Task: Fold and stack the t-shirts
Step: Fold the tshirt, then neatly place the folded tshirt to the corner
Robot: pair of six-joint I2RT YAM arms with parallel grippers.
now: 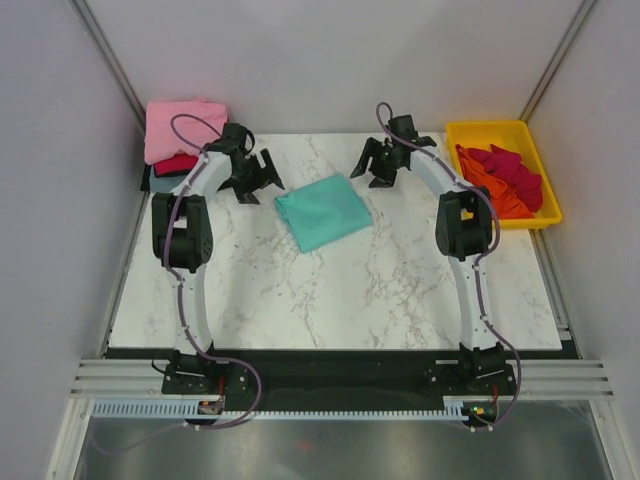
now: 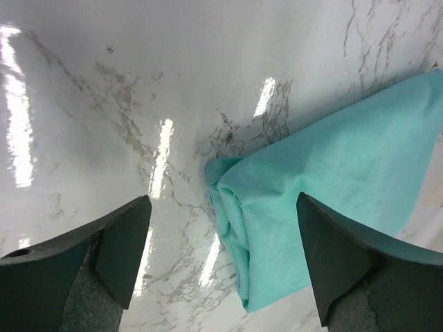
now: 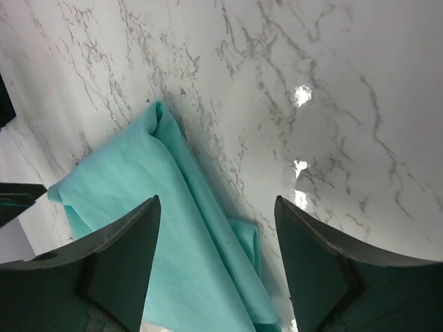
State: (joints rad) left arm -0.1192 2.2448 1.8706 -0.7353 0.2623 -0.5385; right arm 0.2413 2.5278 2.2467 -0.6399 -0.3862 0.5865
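A folded teal-green t-shirt [image 1: 323, 210] lies flat on the marble table, toward the back middle. It also shows in the left wrist view [image 2: 332, 194] and in the right wrist view [image 3: 145, 228]. My left gripper [image 1: 255, 178] hovers open and empty just left of the shirt; its near corner lies between the fingers [image 2: 121, 242]. My right gripper [image 1: 378, 165] hovers open and empty just right of the shirt's far corner. Folded pink [image 1: 183, 125] and crimson [image 1: 178, 163] t-shirts are stacked at the back left. Loose orange [image 1: 492, 185] and crimson [image 1: 516, 170] t-shirts lie in the yellow tray.
The yellow plastic tray [image 1: 482, 131] stands at the back right, beside the table's right edge. Grey walls and metal posts close in the back and sides. Bare marble table [image 1: 340, 290] lies in front of the teal shirt.
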